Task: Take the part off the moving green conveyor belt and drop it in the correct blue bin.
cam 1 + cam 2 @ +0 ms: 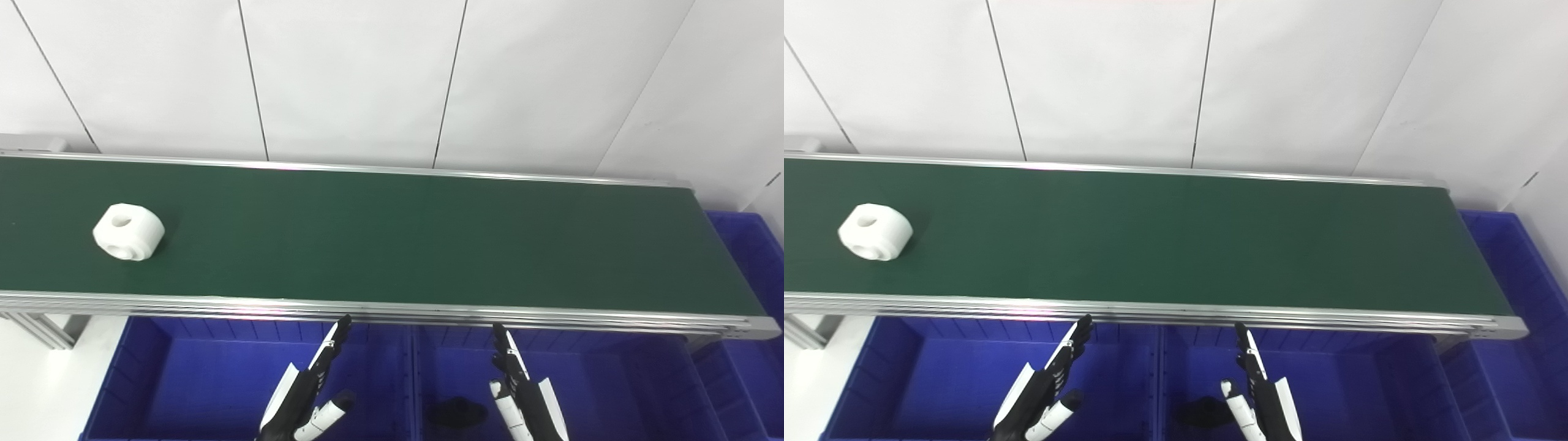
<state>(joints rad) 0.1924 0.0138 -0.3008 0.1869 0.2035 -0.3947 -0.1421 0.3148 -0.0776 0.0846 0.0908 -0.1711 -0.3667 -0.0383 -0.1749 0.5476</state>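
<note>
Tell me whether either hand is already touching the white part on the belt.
No. The white part lies alone at the belt's far left, while the left hand and right hand hover open over the bins.
</note>
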